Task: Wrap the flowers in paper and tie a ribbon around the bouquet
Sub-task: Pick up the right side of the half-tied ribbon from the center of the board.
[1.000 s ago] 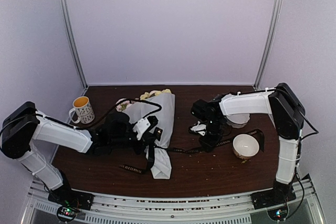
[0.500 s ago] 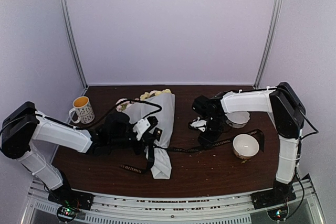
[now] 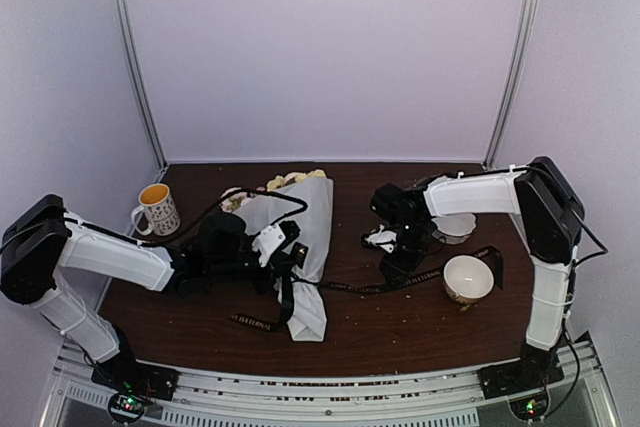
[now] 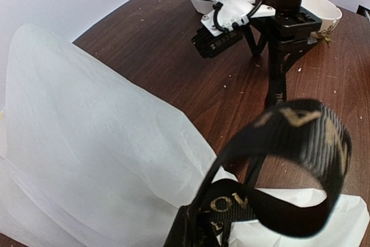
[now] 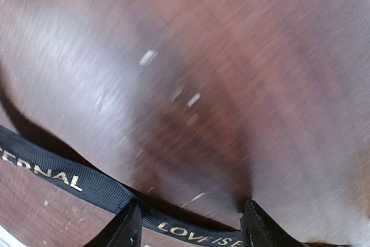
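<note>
1. The fingers (image 5: 130,227) of the right gripper (image 5: 191,228) stand apart, released. We see the ribbon (image 5: 58,174) lying flat on the table (image 3: 380,337) and passing between their tips, with nothing clamped.
2. The fingers of the left gripper (image 3: 287,259) are clenched on the ribbon. In the left wrist view a loop of it rises from where they meet.
3. We take the bouquet (image 3: 300,217) as the reference. It lies on the table, the flowers (image 3: 292,181) at its far, wide end and its narrow tip toward the arm bases.
4. The paper (image 4: 87,143) forms the cone and is creased at the narrow end.
5. The left gripper sits over the narrow half of the bouquet, touching it.
6. From there the ribbon runs right of the bouquet to the right gripper. A short end lies just left of the narrow tip.
7. The right gripper is well to the right of the bouquet, tips down at the table.
8. A mug (image 3: 157,207) stands left of the bouquet. A round bowl (image 3: 467,277) and a scalloped bowl (image 3: 455,227) stand to its right, beyond the right gripper.
</note>
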Motion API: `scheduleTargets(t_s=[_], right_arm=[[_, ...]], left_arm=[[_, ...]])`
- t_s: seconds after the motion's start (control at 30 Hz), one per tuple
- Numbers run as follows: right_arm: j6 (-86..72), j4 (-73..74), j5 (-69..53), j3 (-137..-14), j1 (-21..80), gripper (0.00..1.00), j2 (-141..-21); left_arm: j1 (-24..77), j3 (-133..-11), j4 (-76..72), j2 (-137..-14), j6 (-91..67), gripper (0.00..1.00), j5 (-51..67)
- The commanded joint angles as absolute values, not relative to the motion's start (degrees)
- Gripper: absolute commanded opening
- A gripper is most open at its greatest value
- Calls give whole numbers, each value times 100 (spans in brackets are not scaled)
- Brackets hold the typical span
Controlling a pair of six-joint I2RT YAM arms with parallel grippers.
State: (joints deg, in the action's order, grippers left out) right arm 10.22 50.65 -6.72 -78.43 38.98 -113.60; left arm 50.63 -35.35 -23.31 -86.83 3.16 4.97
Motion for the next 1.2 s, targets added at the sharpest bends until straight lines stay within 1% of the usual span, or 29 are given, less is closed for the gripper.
scheduleTargets(t_s=[0.0, 0.1, 0.27, 0.47, 0.6, 0.7, 0.83, 0.9, 0.97, 1.07, 1.17], right_arm=[[1066, 5288, -951, -7449, 4142, 61, -11267], [1053, 5190, -999, -7291, 4341, 63, -11263], [978, 5210, -1240, -7226, 4487, 63, -11287], [1225, 5098, -2023, -7181, 4850, 63, -11032], [1445, 5091, -2276, -7161, 5231, 64, -11062], [1410, 4781, -2632, -7030, 5352, 65, -10954], [1162, 4286, -2578, -6971, 5478, 65, -10925], [1033, 3929, -2350, -6845, 5554, 60, -10902], [862, 3593, -2122, -6759, 5561, 51, -10902], [707, 3259, -1908, -6704, 5559, 35, -10923], [658, 3166, -1872, -6654, 5544, 15, -10843]], left_arm=[[5089, -3649, -2444, -8605, 381, 0, 463], [5091, -3650, -2444, -8593, 378, 0, 460], [5089, -3622, -2439, -8568, 401, 0, 424], [5089, -3605, -2450, -8568, 413, 0, 408], [5089, -3594, -2474, -8566, 401, 0, 384], [5089, -3583, -2481, -8569, 404, 0, 397], [5089, -3566, -2479, -8568, 406, 0, 386], [5089, -3564, -2479, -8555, 397, 0, 395], [5089, -3558, -2487, -8537, 390, 0, 386], [5089, -3526, -2494, -8502, 395, 0, 363], [5089, -3478, -2504, -8444, 379, 0, 359]])
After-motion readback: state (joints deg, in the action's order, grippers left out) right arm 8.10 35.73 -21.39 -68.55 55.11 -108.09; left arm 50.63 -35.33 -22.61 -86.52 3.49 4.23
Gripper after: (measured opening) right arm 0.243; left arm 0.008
